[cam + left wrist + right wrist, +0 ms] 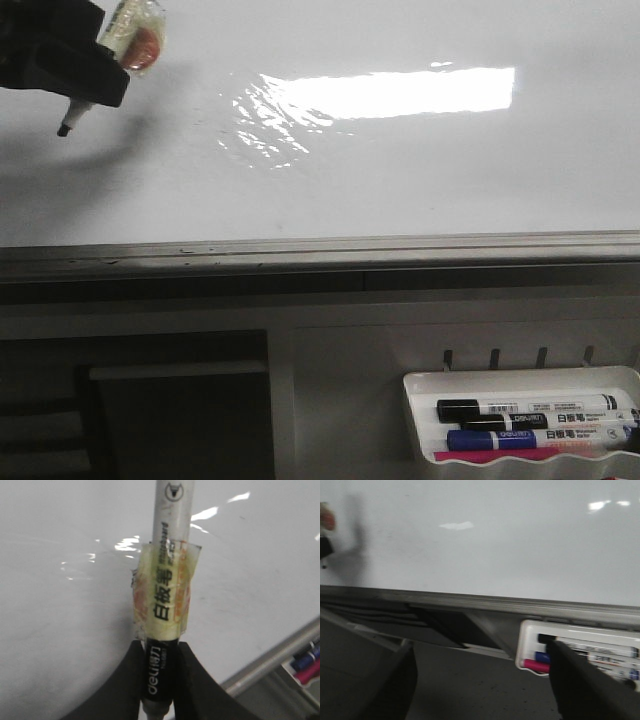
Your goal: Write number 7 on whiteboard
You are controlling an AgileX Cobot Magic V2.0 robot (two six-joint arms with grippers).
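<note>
The whiteboard is glossy white with glare and carries no black strokes; no number 7 shows in any view. My left gripper is at the board's upper left, shut on a black-and-white marker wrapped in yellowish tape. The marker's dark tip points down-left, close to the board; I cannot tell if it touches. In the left wrist view the fingers clamp the marker over the board. My right gripper is open and empty, low in front of the board.
A grey metal rail runs along the board's bottom edge. Below it at the right hangs a small white marker tray holding black, blue and pink markers. The tray also shows in the right wrist view.
</note>
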